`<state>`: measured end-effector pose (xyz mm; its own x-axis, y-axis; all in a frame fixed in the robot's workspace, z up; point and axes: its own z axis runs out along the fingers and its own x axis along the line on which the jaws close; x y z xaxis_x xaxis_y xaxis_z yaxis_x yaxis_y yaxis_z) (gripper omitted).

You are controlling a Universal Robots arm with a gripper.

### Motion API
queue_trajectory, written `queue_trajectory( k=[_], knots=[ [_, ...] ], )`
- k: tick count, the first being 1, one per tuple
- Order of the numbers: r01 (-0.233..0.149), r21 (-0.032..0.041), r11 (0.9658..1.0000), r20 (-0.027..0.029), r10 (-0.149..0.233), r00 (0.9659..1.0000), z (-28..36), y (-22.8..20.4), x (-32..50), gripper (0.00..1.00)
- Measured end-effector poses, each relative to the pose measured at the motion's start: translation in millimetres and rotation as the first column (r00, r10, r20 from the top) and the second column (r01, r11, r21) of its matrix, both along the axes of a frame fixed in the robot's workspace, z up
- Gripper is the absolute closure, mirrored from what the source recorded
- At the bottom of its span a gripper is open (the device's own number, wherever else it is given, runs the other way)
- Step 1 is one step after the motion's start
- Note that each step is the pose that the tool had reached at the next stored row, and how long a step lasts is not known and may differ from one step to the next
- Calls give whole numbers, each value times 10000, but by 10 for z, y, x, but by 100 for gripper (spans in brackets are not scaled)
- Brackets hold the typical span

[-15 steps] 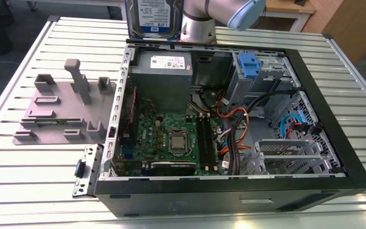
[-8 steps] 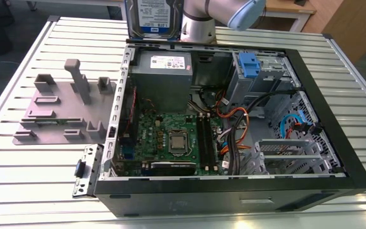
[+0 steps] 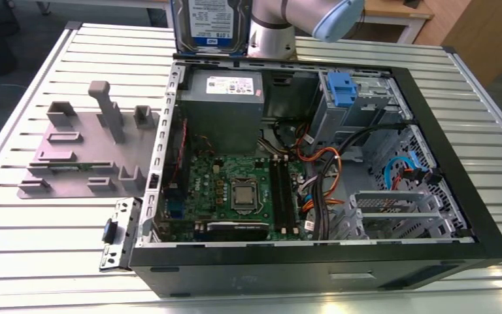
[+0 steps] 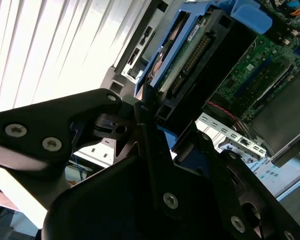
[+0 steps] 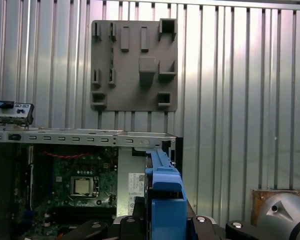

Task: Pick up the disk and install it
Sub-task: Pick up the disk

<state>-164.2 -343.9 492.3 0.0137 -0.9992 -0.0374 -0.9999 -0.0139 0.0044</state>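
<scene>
The claw point(image 4: 162, 125) is pinched tight on the disk point(image 3: 211, 23) (blue bracket and all), holding it on edge above the open computer case's point(image 3: 277, 275) far rim, long axis running from the claw down toward the case.

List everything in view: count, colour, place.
Black open computer case: one, centre of the table.
Green motherboard: one, inside the case.
Blue plastic bracket: one, in the case's drive bay.
Grey plastic stand with upright posts: one, exterior view's left of the case.
Silver slatted metal table: one, under everything.
Silver-metal disk in blue plastic frame: one, held above the case's far edge.
Robot arm: one, grey and pale blue, beside the disk.
Gripper: one, black, shut on the disk.
</scene>
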Motion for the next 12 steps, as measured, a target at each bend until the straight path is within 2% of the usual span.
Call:
queue_trajectory(
  k=[12],
  knots=[
    [0,0,10000,0,0,10000,0,-27,0,64]
  ],
)
